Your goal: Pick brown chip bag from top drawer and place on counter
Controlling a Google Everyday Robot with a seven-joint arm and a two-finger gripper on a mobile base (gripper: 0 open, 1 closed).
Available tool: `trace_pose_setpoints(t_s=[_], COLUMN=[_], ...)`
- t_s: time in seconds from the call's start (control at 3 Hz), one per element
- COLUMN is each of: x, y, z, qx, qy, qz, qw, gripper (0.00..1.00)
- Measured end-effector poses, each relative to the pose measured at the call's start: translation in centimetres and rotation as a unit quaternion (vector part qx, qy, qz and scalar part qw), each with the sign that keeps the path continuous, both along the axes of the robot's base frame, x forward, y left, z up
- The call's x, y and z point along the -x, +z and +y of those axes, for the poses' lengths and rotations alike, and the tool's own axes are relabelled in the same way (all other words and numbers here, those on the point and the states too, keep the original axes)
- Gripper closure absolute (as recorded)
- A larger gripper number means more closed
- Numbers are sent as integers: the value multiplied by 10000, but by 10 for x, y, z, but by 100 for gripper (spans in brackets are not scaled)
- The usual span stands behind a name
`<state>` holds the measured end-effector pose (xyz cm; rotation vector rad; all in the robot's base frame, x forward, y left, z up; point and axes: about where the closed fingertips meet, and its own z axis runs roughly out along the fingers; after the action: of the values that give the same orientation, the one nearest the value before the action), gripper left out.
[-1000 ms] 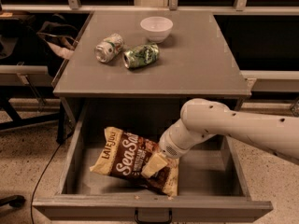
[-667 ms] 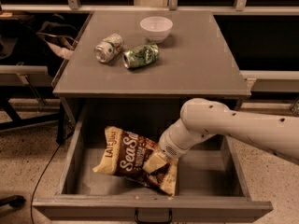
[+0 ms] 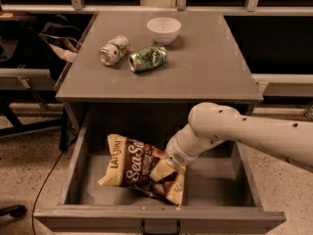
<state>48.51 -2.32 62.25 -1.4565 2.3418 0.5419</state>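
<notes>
The brown chip bag (image 3: 134, 165) lies in the open top drawer (image 3: 215, 182), tilted, with white "Sea Salt" and "Late July" lettering showing. My gripper (image 3: 164, 171) reaches down into the drawer from the right at the end of the white arm (image 3: 230, 131). It is shut on the bag's crumpled right half. One tan finger (image 3: 160, 169) shows on top of the bag; the other is hidden under it. The counter (image 3: 205, 67) is the grey cabinet top above the drawer. The drawer's dark handle (image 3: 160, 227) is at the bottom edge.
Two crushed cans lie on the counter, a silver one (image 3: 114, 49) and a green one (image 3: 148, 58), with a white bowl (image 3: 164, 29) behind them. A cable (image 3: 46, 180) runs over the floor at the left. Dark furniture (image 3: 29, 38) stands to the left of the cabinet.
The bag has shifted and crumpled a little more around the gripper, its left end tipping up slightly. The arm has barely moved.
</notes>
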Motion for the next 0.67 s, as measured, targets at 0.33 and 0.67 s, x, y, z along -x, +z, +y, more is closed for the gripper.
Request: trace_pose_setpoints(t_s=[0.33, 0.67], x=[13, 30], y=[23, 72], z=[1, -7], qx=[-291, -526], qy=[244, 309], qz=[-168, -576], qw=[9991, 9965], gripper=[100, 100])
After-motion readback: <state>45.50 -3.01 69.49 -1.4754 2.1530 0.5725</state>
